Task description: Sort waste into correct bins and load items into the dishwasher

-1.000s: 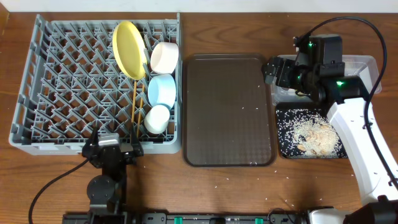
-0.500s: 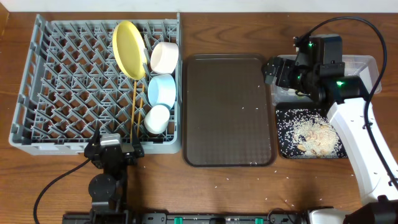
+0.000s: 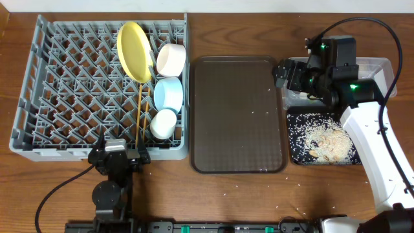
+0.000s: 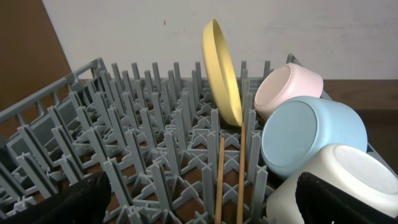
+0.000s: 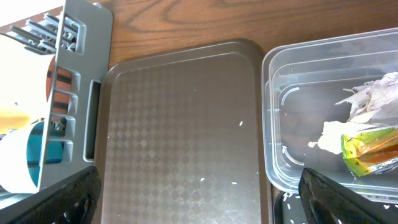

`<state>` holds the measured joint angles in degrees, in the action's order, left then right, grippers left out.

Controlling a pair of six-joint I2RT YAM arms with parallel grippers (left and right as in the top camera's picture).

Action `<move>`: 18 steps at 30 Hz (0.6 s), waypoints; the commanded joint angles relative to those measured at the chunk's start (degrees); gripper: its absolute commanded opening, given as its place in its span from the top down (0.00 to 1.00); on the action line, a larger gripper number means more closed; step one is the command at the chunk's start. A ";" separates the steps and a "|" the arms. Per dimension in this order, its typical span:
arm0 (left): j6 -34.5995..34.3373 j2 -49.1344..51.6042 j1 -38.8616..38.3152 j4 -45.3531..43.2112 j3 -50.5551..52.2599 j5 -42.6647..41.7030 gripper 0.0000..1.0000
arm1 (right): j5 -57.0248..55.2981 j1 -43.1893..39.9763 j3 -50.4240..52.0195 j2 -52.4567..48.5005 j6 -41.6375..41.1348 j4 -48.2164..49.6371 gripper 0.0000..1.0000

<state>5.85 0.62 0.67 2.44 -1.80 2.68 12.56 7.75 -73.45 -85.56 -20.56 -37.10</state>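
Note:
The grey dishwasher rack [image 3: 77, 90] holds the yellow plate [image 3: 134, 52] on edge, a white bowl [image 3: 171, 59], a light blue bowl [image 3: 169, 94], a white cup [image 3: 163, 123] and the chopsticks [image 3: 141, 116]. My left gripper [image 3: 118, 157] hangs open at the rack's front edge, empty, facing the chopsticks [image 4: 219, 180] and cup [image 4: 336, 180]. My right gripper [image 3: 289, 74] is open and empty over the gap between the brown tray [image 5: 180, 124] and the clear tub [image 5: 280, 124]. In the tub lie a napkin [image 5: 373, 99] and a wrapper [image 5: 367, 152]. Rice and scraps fill the black tray [image 3: 323, 137].
The brown serving tray [image 3: 237, 115] lies between rack and bins with a few rice grains on it. Loose grains dot the wooden table [image 3: 259, 194] in front. The right arm [image 3: 375, 142] reaches over the black tray.
The left gripper is still at the rack's front edge. The right arm has not moved.

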 commanded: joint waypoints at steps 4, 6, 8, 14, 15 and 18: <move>-0.31 -0.33 0.28 1.55 1.57 -0.59 0.05 | -0.31 0.17 -0.68 0.11 0.00 0.00 0.01; -0.31 -0.35 0.28 1.55 1.57 -0.59 0.05 | -0.33 0.17 -0.68 0.11 0.00 0.00 0.01; -0.31 -0.33 0.28 1.55 1.57 -0.57 0.05 | -4.50 0.15 -0.68 0.11 2.56 -0.04 0.01; -0.31 -0.35 0.28 1.55 1.57 -0.59 0.05 | -6.75 0.15 -0.68 0.11 3.48 -0.02 0.01; -0.31 -0.35 0.28 1.55 1.57 -0.59 0.05 | -7.34 0.15 -0.68 0.11 4.15 0.04 0.01; -0.31 -0.33 0.28 1.55 1.57 -0.57 0.05 | -9.70 0.15 -0.33 0.11 10.43 -0.20 0.01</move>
<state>5.85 0.62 0.64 2.44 -1.80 2.68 6.04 7.75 -73.45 -85.56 -16.82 -37.15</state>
